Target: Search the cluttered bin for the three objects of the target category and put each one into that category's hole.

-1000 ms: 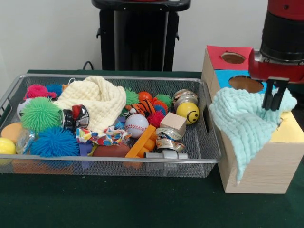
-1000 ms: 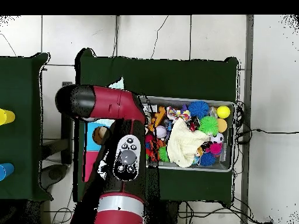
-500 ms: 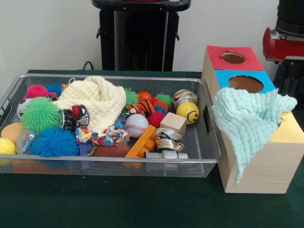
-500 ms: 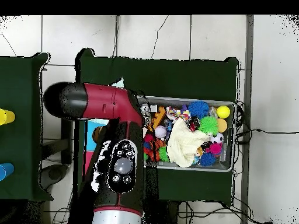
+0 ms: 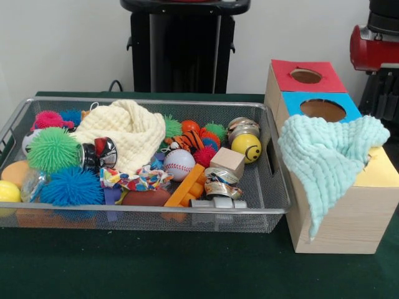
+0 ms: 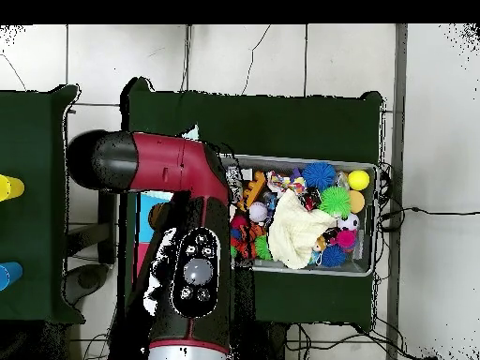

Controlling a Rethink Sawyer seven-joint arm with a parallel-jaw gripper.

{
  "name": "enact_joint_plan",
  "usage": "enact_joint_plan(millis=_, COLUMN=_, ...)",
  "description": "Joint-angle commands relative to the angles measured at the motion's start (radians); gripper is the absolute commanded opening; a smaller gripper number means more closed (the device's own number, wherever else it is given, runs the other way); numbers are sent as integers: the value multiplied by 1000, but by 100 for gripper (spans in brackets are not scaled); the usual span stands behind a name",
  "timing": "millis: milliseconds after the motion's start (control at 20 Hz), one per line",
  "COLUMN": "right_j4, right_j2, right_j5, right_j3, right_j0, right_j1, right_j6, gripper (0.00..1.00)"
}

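**Fig. — Cloth draped over sorting box, arm raised at right**

Front view: mint cloth (image 5: 327, 159) is lying across the top of the sorting box (image 5: 349, 218), covering the box's third panel and hanging down its front face toward the table. It is not down any hole; the red hole (image 5: 306, 76) and blue hole (image 5: 323, 110) are both showing open and empty. The yellow panel (image 5: 381, 171) is peeking out at the cloth's right edge. A second, cream cloth (image 5: 128, 131) is sitting in the bin atop the clutter, w/ spiky balls, a baseball (image 5: 179, 164) and a smiley ball (image 5: 247, 148) around it.

The gripper (image 5: 381, 99) is hanging above the box's right rear corner, apart from the cloth; its dark lower part is only partly in frame, so whether the claw is wide or narrow cannot be told.

Judgement: the cloth looks dropped but not seated. Doing this step well prob. means pinching the bunched top fold, not the hanging tail, lifting clear, then feeding it centre-first into the covered opening so no corner snags the rim. Cream cloth is likely next.
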Motion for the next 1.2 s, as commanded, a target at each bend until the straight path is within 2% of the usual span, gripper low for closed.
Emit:
enact_joint_plan(millis=50, right_j4=8, right_j2=56, right_j5=-30, right_j3=79, right_j0=-26, right_j1=25, right_j6=177, gripper=0)
enact_joint_plan(millis=150, right_j4=-1, right_j2=43, right_j5=-11, right_j3=71, right_j0=-21, right_j1=28, right_j6=181, gripper=0)
enact_joint_plan(millis=400, right_j4=-58, right_j2=-15, right_j5=137, right_j3=-2, right_j0=-19, right_j1=47, right_j6=164, gripper=0)
enact_joint_plan(millis=650, right_j4=-77, right_j2=-41, right_j5=193, right_j3=-33, right_j0=-27, right_j1=64, right_j6=161, gripper=0)
enact_joint_plan(millis=800, right_j4=-86, right_j2=-56, right_j5=202, right_j3=-23, right_j0=-36, right_j1=60, right_j6=166, gripper=0)
enact_joint_plan(millis=1200, right_j4=-105, right_j2=-68, right_j5=148, right_j3=30, right_j0=-69, right_j1=76, right_j6=141, gripper=0)
